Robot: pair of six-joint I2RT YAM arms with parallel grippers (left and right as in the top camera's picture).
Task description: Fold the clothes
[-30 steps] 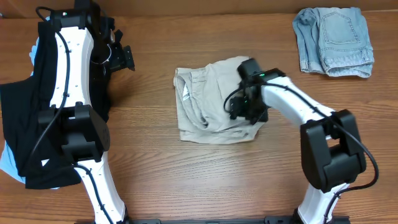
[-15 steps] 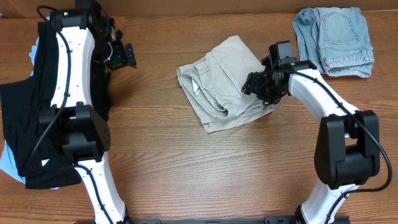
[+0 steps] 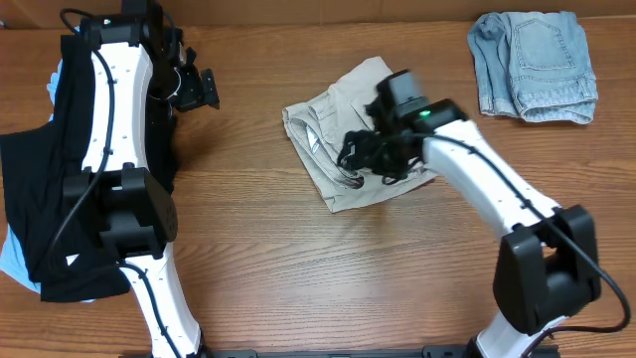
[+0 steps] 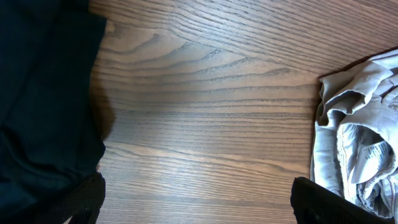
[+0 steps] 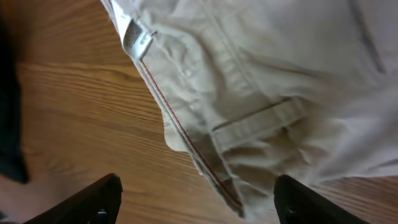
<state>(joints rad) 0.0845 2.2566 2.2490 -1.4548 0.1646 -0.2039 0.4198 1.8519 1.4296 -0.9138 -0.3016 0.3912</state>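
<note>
The beige khaki shorts (image 3: 333, 124) lie folded in a bundle at the table's middle, turned at an angle. My right gripper (image 3: 360, 157) hovers open over their left part; in the right wrist view (image 5: 198, 202) its fingers straddle the waistband edge (image 5: 261, 124) with a belt loop and white tag (image 5: 135, 38), holding nothing. My left gripper (image 3: 196, 88) is open and empty at the far left, above bare wood (image 4: 198, 205), with the shorts' edge (image 4: 364, 155) at its right. Black garments (image 3: 40, 189) lie at the left. Folded blue denim shorts (image 3: 535, 65) sit at the back right.
The black garments (image 4: 43, 106) fill the left side of the left wrist view. A pale blue cloth (image 3: 15, 261) peeks out under the black pile. The table's back edge (image 3: 328, 12) runs along the top.
My right gripper swung from the shorts' right edge leftward over the bundle. Before that, the shorts were dragged and rotated toward the back right. The left arm has not moved.
</note>
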